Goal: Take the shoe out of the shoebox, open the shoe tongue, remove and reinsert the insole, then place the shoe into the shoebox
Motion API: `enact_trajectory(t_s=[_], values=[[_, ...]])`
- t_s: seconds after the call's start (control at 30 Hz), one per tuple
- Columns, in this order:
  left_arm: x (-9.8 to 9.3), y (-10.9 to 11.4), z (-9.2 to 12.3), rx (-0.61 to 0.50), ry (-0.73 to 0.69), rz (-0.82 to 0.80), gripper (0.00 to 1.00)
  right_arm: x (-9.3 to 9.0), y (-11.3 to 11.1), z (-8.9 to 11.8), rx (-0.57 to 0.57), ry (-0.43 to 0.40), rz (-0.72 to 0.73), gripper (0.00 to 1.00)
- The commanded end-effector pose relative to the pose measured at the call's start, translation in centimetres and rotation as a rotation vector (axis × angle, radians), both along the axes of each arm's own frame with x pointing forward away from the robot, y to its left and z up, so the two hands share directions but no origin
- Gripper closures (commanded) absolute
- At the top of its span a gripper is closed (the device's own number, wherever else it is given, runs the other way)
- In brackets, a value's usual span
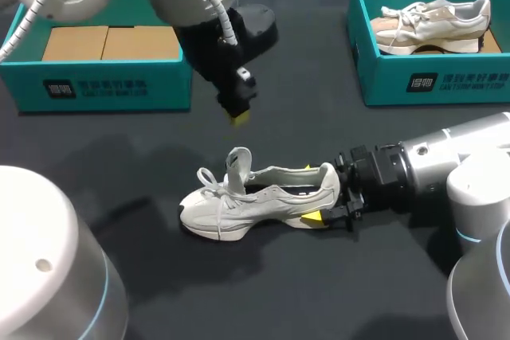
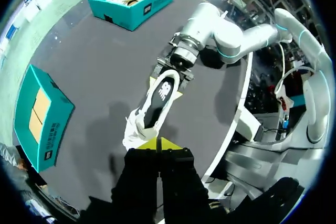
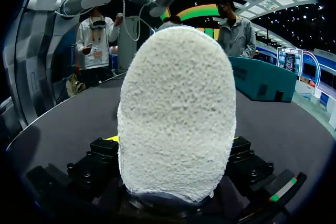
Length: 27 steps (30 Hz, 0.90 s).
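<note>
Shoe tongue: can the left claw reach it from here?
Probably yes. The left claw hangs above the shoe tongue with nothing between; the right claw holds the shoe by its heel, clear of the tongue. The left claw is shut, so open it first.

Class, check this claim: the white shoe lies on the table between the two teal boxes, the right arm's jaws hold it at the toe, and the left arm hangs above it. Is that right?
Not quite. The jaws of the right arm hold the shoe at its heel, not its toe; the head view shows this. The rest stands.
</note>
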<state>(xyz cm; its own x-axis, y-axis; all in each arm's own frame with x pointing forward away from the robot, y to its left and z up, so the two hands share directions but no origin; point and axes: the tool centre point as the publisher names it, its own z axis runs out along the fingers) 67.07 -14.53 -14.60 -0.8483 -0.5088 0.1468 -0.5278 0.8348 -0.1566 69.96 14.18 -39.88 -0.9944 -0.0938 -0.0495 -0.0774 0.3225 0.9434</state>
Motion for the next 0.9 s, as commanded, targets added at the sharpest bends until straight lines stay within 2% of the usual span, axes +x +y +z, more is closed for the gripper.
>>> enact_trajectory(t_s=[0.03, 0.27, 0.47, 0.8, 0.9], values=[[0.2, 0.4, -0.4, -0.034, -0.013, -0.129, 1.0, -0.1, 0.1, -0.1, -0.003, 0.0, -0.001, 1.0], [0.1, 0.4, -0.8, -0.121, -0.065, -0.477, 1.0, -0.1, 0.1, -0.1, -0.003, 0.0, -0.001, 1.0], [0.4, -1.3, -1.8, -0.146, -0.095, -0.782, 1.0, -0.1, 0.1, -0.1, -0.003, 0.0, -0.001, 1.0], [0.4, -1.3, -1.8, -0.146, -0.095, -0.782, 1.0, -0.1, 0.1, -0.1, -0.003, 0.0, -0.001, 1.0], [0.9, -2.1, -3.8, -0.152, -0.056, -0.771, 1.0, -0.1, 0.1, -0.1, -0.003, 0.0, -0.001, 1.0]])
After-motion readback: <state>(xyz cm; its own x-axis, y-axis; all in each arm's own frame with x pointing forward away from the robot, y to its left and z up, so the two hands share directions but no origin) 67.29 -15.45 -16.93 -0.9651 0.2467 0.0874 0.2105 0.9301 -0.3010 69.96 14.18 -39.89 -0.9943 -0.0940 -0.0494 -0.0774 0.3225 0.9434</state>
